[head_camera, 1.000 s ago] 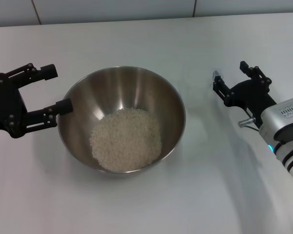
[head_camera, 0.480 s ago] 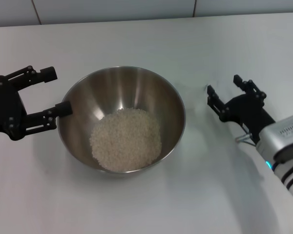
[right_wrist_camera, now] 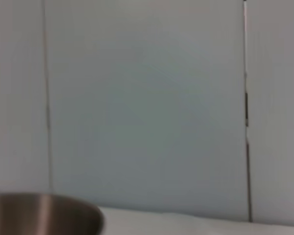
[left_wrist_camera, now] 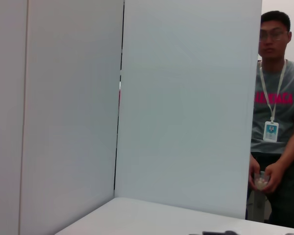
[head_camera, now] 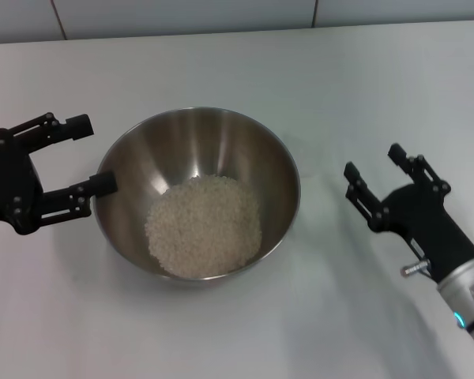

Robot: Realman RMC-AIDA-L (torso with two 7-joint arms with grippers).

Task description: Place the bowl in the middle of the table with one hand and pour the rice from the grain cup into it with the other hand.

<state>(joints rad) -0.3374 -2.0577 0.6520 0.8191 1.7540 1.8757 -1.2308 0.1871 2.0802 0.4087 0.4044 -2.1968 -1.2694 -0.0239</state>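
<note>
The bowl [head_camera: 197, 193] sits about in the middle of the table [head_camera: 340, 71], and the rice [head_camera: 205, 225] lies heaped in its bottom, a pale mound slightly toward the near side. So the pour looks done; I'd judge this the wrap-up, both arms clear of the work.

The left gripper [head_camera: 87, 154] hovers just beside the bowl's left rim, fingers spread wide and holding nothing; its nearer fingertip is very close to the rim, and I can't say whether it touches. The right gripper [head_camera: 375, 170] is well apart from the bowl on its right side, fingers also spread wide and empty.

The grain cup isn't on the table in any view here, but the person beyond it holds a small clear cup. From the right wrist camera only a slice of the bowl's rim [right_wrist_camera: 44, 215] shows.

If anything remains, it's drawing the left arm away from the bowl without nudging the rim.
</note>
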